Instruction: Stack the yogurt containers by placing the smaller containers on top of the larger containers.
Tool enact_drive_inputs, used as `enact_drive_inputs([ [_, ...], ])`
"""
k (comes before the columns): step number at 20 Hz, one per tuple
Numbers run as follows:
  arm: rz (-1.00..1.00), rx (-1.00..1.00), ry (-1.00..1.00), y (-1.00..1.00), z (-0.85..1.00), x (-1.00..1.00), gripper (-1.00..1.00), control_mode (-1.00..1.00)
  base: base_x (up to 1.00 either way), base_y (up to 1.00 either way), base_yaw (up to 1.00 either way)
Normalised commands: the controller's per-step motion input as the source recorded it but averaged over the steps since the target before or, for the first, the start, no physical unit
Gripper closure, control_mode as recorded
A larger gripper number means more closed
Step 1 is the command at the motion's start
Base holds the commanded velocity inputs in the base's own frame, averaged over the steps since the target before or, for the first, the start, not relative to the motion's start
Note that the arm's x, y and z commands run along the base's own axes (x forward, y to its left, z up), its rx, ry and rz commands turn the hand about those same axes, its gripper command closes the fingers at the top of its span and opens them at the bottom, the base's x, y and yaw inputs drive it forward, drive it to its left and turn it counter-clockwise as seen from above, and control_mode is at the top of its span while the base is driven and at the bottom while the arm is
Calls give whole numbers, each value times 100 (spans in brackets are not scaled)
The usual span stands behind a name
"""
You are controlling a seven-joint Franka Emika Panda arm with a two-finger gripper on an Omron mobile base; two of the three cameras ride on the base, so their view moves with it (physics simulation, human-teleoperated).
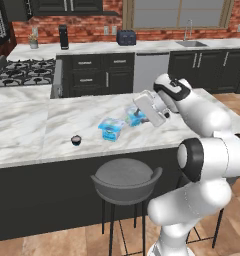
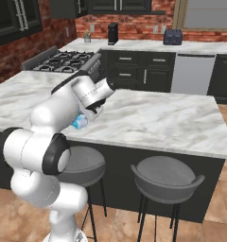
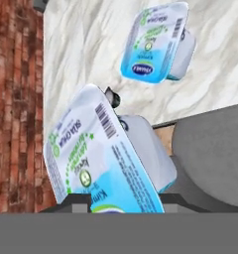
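The gripper (image 3: 118, 201) clamps narrowly on the medium cup (image 3: 108, 158), lifted and tilted above the marble counter (image 1: 42, 125). The hand view shows printed lids; the left base view shows the wide tub (image 1: 112, 128) lying just beside it, and the tiny dark cup (image 1: 76, 140) well left of the tub.

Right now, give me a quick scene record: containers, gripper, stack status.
gripper: jaws either side of the medium cup, firm grip unclear
large tub: on the counter, nothing on top
tiny dark cup: on the counter, left of the large tub, apart from it
stack: not started
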Motion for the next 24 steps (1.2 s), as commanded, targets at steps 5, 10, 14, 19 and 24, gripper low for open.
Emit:
enact_drive_inputs([
  [5, 0, 7, 13, 0, -22, 48, 100, -100, 0, 0, 0],
  [10, 0, 2, 14, 7, -3, 52, 100, -100, 0, 0, 0],
  [14, 0, 0, 12, 14, 0, 55, 100, -100, 0, 0, 0],
  [19, 1, 0, 11, 13, -14, 49, 100, -100, 0, 0, 0],
  [24, 2, 0, 8, 8, -25, 37, 100, -100, 0, 0, 0],
])
